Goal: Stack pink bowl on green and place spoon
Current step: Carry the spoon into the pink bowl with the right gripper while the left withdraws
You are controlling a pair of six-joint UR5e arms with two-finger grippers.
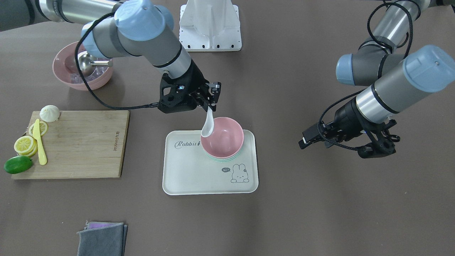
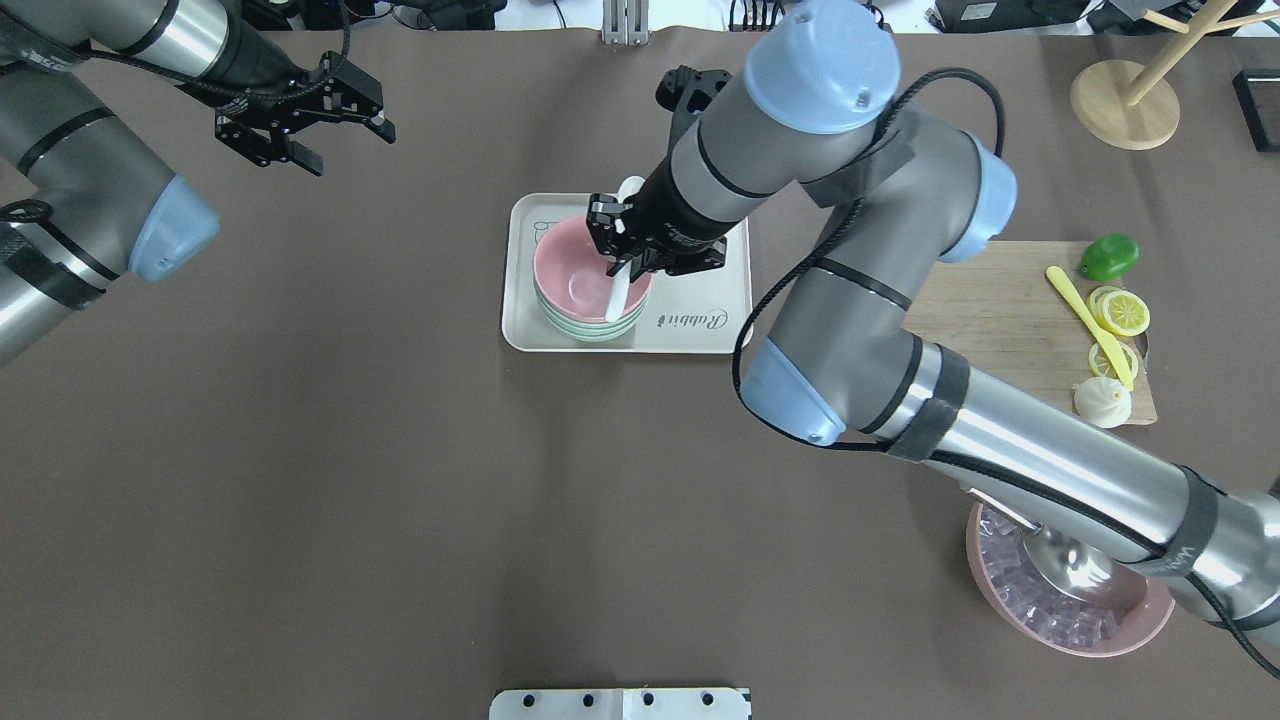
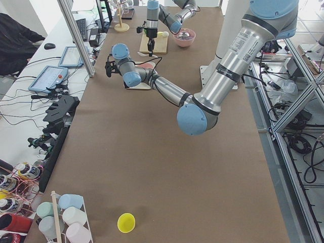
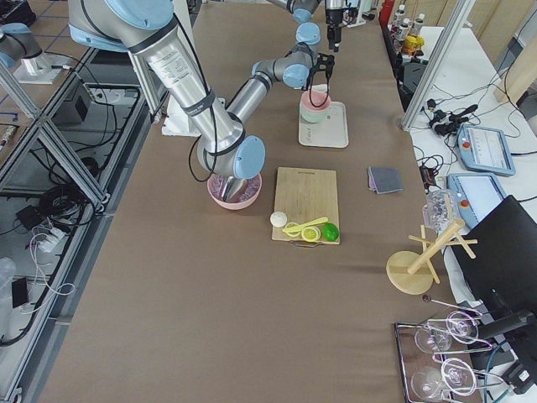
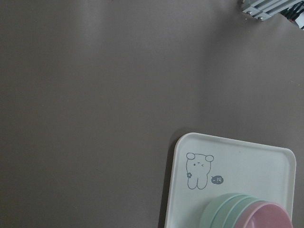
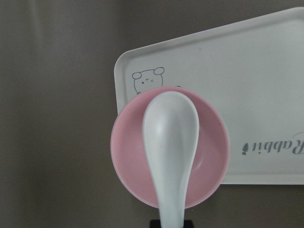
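The pink bowl (image 1: 227, 137) sits nested on top of the mint-green bowl stack (image 1: 222, 159) on the white rabbit tray (image 1: 192, 170). My right gripper (image 1: 211, 103) is shut on the handle of the white spoon (image 1: 207, 128). It holds the spoon tilted, scoop down, over the pink bowl (image 2: 570, 275). In the right wrist view the spoon's scoop (image 6: 171, 137) hangs over the bowl's hollow (image 6: 130, 152); I cannot tell whether it touches. My left gripper (image 2: 330, 125) is open and empty, well off to the side of the tray. The left wrist view shows the tray corner (image 5: 247, 166) and the green rims (image 5: 223, 209).
A wooden cutting board (image 1: 81, 142) holds lemon slices, a yellow knife (image 1: 40, 142), a lime (image 1: 17, 164) and a white bun. A larger pink bowl (image 1: 64, 76) with a metal scoop stands behind it. A grey cloth (image 1: 103, 238) lies at the front edge.
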